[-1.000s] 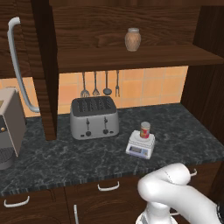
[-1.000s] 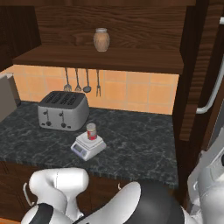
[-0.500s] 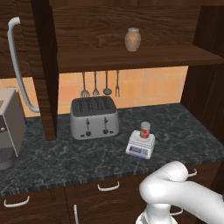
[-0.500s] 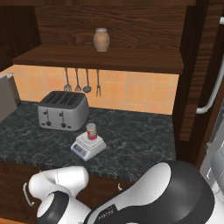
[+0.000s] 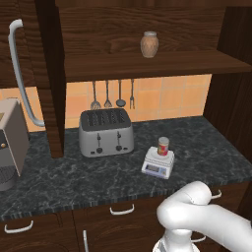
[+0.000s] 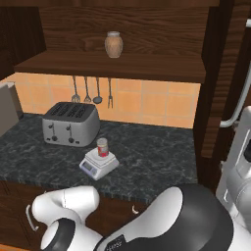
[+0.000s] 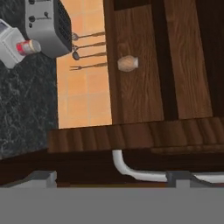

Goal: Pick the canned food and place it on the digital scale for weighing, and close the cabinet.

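The canned food (image 5: 163,146) (image 6: 102,147) (image 7: 27,47), a small red tin, stands upright on the digital scale (image 5: 158,165) (image 6: 98,164) (image 7: 8,41) on the dark counter. The cabinet stands open. One dark wooden door (image 6: 214,73) juts out at the right with a silver bar handle (image 6: 234,113). Another door (image 5: 49,74) with its own handle (image 5: 22,74) juts out at the left. My gripper (image 7: 109,178) is open and empty, far from the can. In the rolled hand view the door's edge (image 7: 131,135) and its curved handle (image 7: 131,171) lie just beyond the spread fingertips (image 7: 41,177).
A silver four-slot toaster (image 5: 106,132) (image 6: 69,123) stands left of the scale, with utensils (image 5: 113,94) hanging on the tiled wall. A brown ceramic jar (image 5: 149,44) (image 6: 113,44) (image 7: 127,63) sits on the open shelf. A grey appliance (image 5: 10,142) is at the far left.
The arm's lower links have swung slightly in the base views. The can, the scale and the cabinet doors have stayed where they were.
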